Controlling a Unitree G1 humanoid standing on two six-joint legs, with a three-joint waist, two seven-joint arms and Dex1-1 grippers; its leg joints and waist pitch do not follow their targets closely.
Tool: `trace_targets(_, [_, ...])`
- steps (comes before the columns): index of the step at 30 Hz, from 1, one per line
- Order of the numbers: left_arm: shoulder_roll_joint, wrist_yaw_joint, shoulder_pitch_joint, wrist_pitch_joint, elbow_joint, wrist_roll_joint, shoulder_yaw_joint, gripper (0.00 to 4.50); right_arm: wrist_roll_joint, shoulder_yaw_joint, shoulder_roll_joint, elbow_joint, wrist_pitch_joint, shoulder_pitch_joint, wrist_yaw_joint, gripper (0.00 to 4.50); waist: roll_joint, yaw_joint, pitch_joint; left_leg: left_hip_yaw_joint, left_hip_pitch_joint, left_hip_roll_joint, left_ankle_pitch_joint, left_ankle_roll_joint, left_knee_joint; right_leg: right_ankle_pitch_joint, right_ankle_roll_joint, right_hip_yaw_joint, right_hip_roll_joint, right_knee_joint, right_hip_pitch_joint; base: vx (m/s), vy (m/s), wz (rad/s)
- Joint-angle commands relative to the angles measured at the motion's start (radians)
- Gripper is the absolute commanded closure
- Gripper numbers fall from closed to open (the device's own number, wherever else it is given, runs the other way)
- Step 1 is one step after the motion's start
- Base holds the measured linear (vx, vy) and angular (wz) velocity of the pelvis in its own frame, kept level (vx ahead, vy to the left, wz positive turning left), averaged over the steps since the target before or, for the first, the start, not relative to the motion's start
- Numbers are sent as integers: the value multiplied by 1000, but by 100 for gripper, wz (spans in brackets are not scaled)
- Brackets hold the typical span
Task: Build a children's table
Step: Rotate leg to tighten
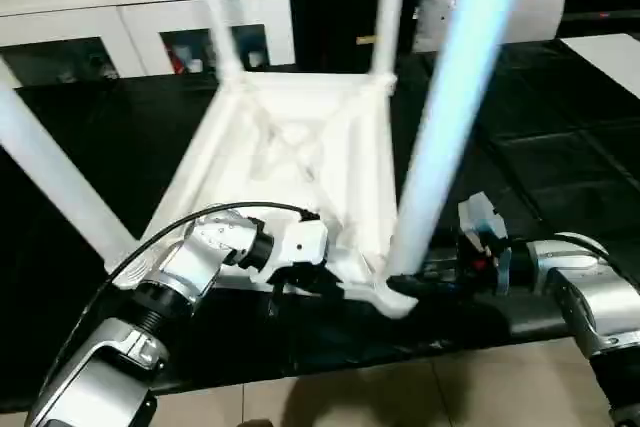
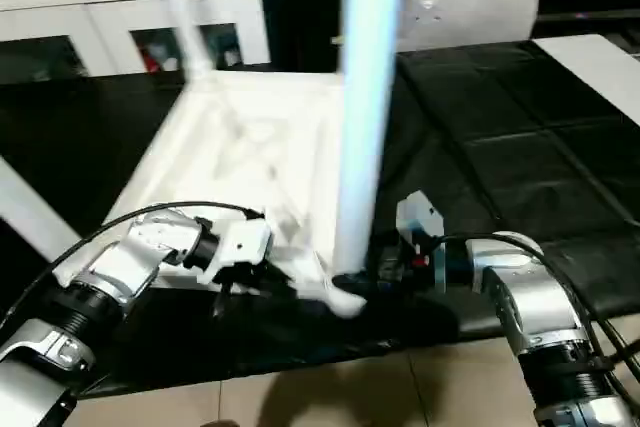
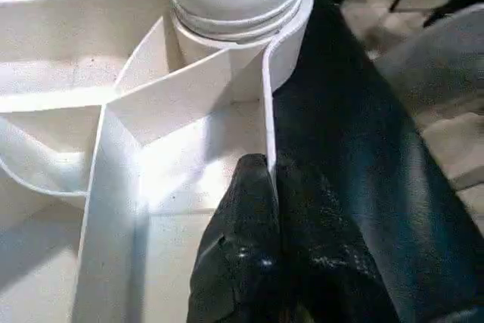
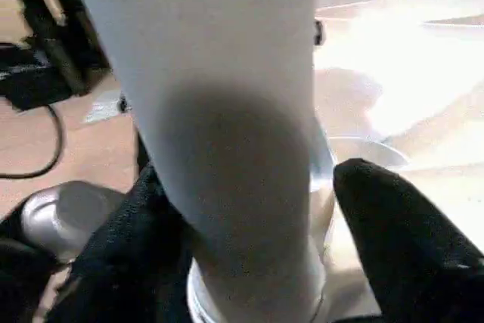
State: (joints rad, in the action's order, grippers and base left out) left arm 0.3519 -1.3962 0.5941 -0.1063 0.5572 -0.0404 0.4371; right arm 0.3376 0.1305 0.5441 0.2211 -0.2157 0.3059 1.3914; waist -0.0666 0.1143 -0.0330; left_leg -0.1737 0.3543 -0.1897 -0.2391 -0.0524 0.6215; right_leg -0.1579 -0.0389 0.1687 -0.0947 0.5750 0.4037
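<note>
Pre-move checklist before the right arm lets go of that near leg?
1. Tabletop upside down on the black mat: ok.
2. Near-right leg standing in its corner socket: ok.
3. Leg fully seated: cannot tell.
4. Right gripper shut on leg base: ok.
5. Left gripper clamped on tabletop rim: ok.
6. Other three legs standing: ok; the near-left leg leans outward.

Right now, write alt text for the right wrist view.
A thick white table leg stands between the right gripper's two black fingers, its base seated in a round corner socket of the white table top.
</note>
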Motion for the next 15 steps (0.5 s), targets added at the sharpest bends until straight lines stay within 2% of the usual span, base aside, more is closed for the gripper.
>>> trace_targets(1, [-3,-60,17,-28,-25,2,39,450,6,6,14,12,-5,8,9,149,26,-6,64,14,1,-53,-40,115,-70,-319,-92,-72,-79,-68,-63,0,0,0])
trace_targets(7, [-5,-67,24,-39,-11,-2,36,450,-5,26,16,32,-2,11,36,192,27,-8,64,14,2,-49,-44,106,-70,-343,-72,-70,-75,-72,-63,0,0,0])
trace_targets(15, [-21,-34,14,15,-9,19,13,450,28,27,-5,8,-33,-3,34,243,27,-7,65,13,2,-51,-36,108,-70,-332,-78,-70,-75,-70,-64,0,0,0])
